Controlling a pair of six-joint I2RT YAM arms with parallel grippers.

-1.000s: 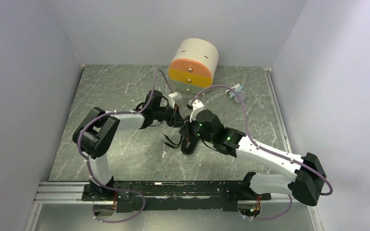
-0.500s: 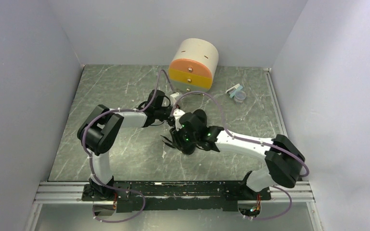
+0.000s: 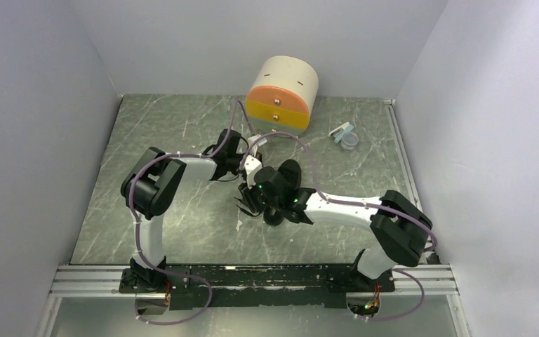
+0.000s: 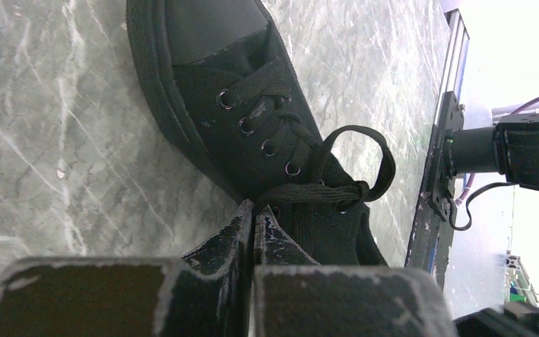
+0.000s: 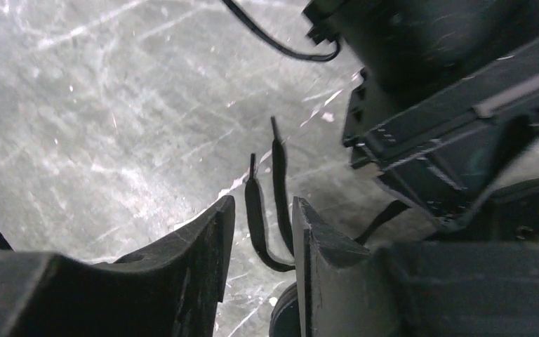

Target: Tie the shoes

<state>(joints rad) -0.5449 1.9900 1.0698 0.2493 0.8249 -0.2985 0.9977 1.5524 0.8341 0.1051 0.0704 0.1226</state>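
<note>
Right hand [image 5: 263,205] swung left over the shoe [image 4: 253,133], half-parted around lace ends [image 5: 278,175]; left hand [image 4: 253,210] closed.

1. The small all-black low-cut lace-up shoe [image 4: 253,133] is black throughout, with silvery eyelets; its thin black laces [image 4: 316,191] match.
2. The marbled stone-look tabletop [image 3: 175,133] is grey-green with white veins.
3. The round cream drawer box [image 3: 288,74] has orange and yellow fronts.
4. The left fingers [image 4: 224,235] and right fingers [image 5: 203,246] are black, scuffed pale grey.
</note>
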